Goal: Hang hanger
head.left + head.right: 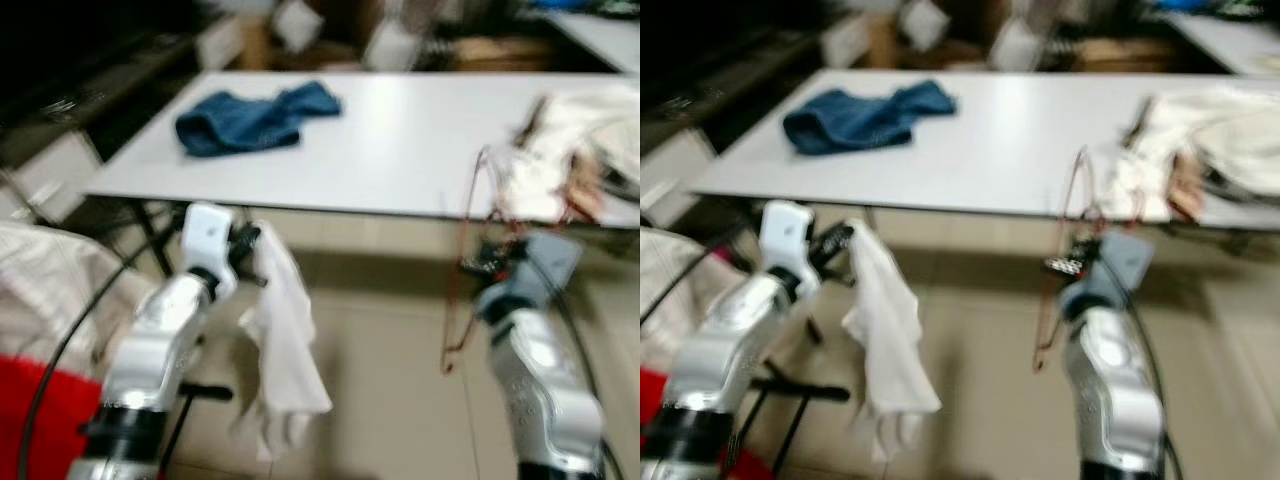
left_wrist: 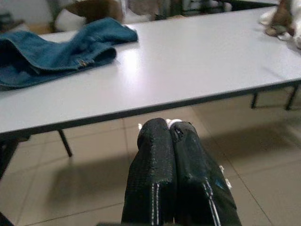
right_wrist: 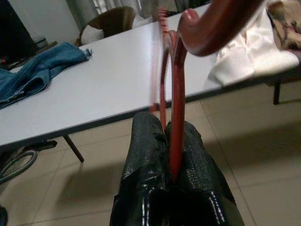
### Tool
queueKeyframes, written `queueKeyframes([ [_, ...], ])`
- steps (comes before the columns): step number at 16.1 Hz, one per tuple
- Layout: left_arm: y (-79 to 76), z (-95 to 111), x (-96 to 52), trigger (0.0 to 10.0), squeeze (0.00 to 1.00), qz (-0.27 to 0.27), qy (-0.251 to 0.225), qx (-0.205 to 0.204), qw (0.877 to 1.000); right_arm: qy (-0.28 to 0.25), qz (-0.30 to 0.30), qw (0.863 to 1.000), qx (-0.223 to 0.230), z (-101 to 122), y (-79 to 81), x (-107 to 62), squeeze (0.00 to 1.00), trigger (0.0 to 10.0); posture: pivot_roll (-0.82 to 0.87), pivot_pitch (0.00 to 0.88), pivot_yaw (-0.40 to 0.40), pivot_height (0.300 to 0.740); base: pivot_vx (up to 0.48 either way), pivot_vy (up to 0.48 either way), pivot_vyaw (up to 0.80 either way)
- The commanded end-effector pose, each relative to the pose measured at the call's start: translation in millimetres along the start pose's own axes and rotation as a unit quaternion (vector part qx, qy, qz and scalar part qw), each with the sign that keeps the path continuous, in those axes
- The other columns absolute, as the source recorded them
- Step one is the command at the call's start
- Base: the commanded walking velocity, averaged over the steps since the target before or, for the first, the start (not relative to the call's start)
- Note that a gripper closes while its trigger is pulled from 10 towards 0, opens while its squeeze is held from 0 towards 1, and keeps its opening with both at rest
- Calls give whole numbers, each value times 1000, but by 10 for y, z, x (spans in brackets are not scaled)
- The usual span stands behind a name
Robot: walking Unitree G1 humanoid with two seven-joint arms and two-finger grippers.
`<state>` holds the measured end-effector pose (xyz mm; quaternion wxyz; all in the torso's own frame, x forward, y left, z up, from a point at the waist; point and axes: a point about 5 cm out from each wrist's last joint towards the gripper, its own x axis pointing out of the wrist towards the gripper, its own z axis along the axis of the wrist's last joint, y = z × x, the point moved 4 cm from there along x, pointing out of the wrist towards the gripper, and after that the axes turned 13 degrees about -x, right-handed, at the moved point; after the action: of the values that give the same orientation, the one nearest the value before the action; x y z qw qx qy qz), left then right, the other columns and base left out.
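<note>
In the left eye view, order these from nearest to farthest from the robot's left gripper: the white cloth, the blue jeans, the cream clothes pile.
1. white cloth: pinched in the left gripper, hanging below it.
2. blue jeans: on the white table, just beyond the gripper.
3. cream clothes pile: at the table's right end, far across.

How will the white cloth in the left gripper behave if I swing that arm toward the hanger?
Probably floppy: the white cloth hangs limp in folds from the left gripper. It looks light, so it will likely sway. The pinch is at one edge, so it may slip.
</note>
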<state>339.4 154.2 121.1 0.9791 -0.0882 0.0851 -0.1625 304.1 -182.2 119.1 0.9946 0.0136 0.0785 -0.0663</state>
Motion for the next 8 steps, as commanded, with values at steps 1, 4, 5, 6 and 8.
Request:
queueKeyframes([
  [1,-55,83,32,10000,0,-9,-16,-8,1000,-10,-1,1000,2,70,-28,3,0,10000,-72,0,86,740,0,259,-800],
  [4,-34,67,25,10000,0,9,-21,-42,999,-16,33,999,-8,141,85,11,0,10000,-72,0,71,740,0,0,-777],
  [5,-34,60,23,10000,0,7,-22,-43,999,-18,38,999,-6,143,91,5,0,10000,-71,0,69,740,0,0,0],
  [6,-27,67,18,10000,0,5,-24,-40,999,-22,48,999,-4,168,109,-1,0,10000,-69,0,69,740,0,0,0],
  [8,40,177,31,10000,0,14,-44,-54,997,-36,70,997,-19,248,202,36,0,10000,-69,0,61,740,0,0,0],
])
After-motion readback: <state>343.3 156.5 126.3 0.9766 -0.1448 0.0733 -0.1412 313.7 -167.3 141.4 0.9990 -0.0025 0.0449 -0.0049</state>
